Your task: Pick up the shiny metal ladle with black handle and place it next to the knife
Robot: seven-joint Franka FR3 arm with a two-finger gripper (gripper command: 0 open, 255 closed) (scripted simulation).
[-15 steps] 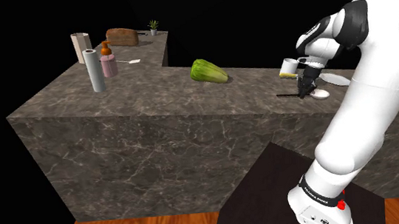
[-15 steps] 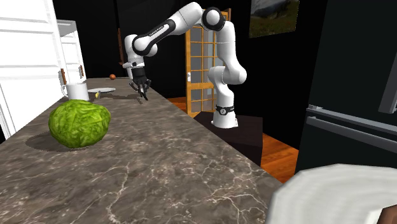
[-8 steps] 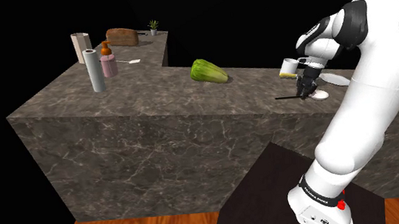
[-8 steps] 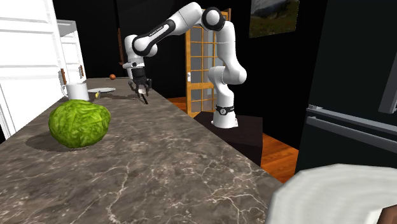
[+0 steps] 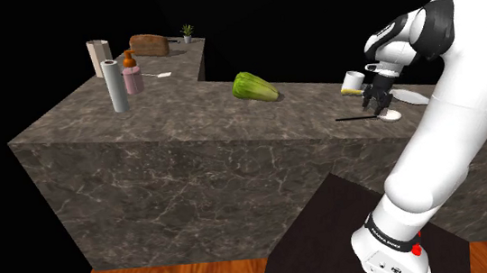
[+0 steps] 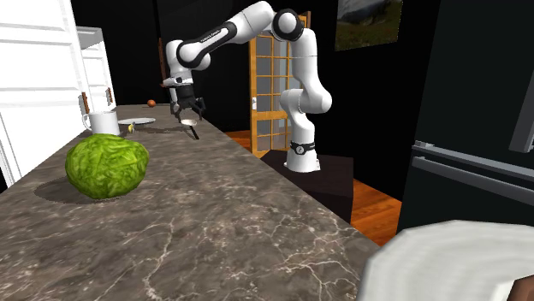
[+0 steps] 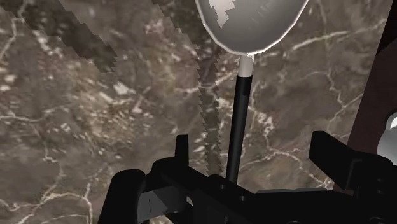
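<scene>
- Gripper (image 5: pixel 378 107) of your arm hangs just above the dark veined counter (image 5: pixel 186 118), close to the edge on the stand's side, and it points down.
- Your fingers (image 7: pixel 340 159) stand spread. The wrist view shows a clear gap on both sides of what is between them, so they pinch nothing.
- Ladle (image 7: pixel 238 114) is directly under the gripper. Its thin black handle runs between the two fingers without touching either of them, and its shiny bowl is out beyond the fingertips.
- In the shoulder view the ladle looks flat on the counter, with the handle toward that view's left and the bowl toward its right. I cannot tell for sure whether it fully rests on the surface.
- Plate (image 5: pixel 410 97) lies just behind the ladle's bowl. A white mug (image 5: pixel 352 82) stands near the plate, on its left in the shoulder view.
- Cabbage (image 5: pixel 255 87), green, sits on the same counter, well apart from the gripper toward the shoulder view's left.
- Farther to that left you find an upright grey paper roll (image 5: pixel 116 86) with a soap bottle (image 5: pixel 132 77) just beside it. A second roll (image 5: pixel 98 57) stands behind, then a brown loaf (image 5: pixel 149 45) and a small plant (image 5: pixel 187 31) at the far end.
- Behind the counter in the shoulder view is a black area.
</scene>
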